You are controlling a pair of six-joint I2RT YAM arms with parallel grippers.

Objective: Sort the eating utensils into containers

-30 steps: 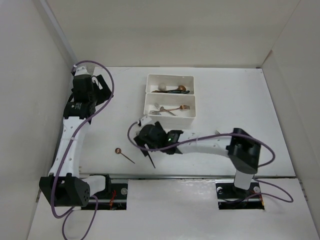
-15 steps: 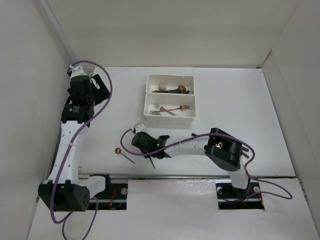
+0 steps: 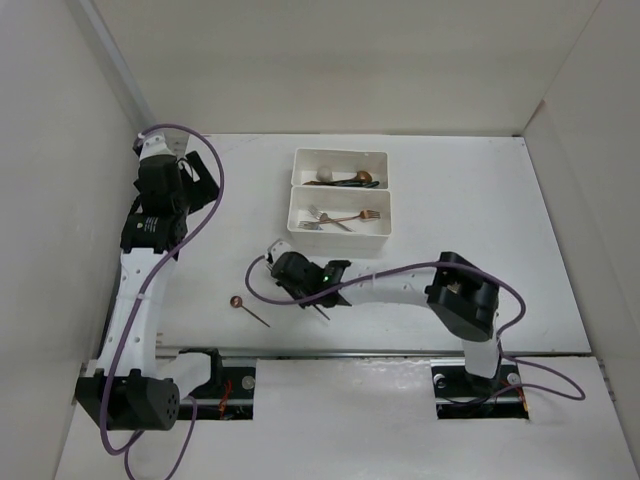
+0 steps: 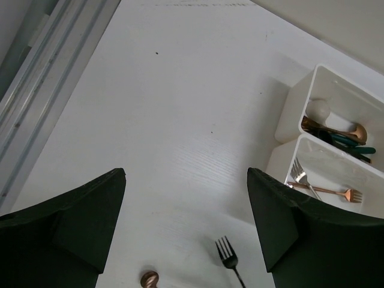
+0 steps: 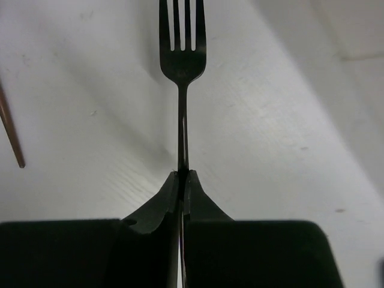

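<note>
The right hand (image 5: 183, 177) pinched the handle of a black fork (image 5: 182, 54) down on the table (image 3: 480, 200), near the white trays (image 3: 337, 238). The left hand (image 4: 186, 222) stood wide, holding nothing.

Left arm (image 3: 135, 290): rises from its base at the near-left corner and runs up along the left side of the counter (image 3: 450, 190). The wrist is bent over at the far end and looks down and across the surface.

Left tool (image 4: 186, 174): fingers (image 4: 78, 222) spread wide with nothing between them, held clear above the counter.

Right arm (image 3: 400, 285): base at near right, elbow folded close above it, forearm stretched low and leftward toward the middle of the counter.

Right tool (image 5: 183, 177): jaws pressed together, the tips pinching the thin handle of a dark fork (image 5: 183, 60), tines pointing away from the wrist.

The two tools sit well apart.
</note>
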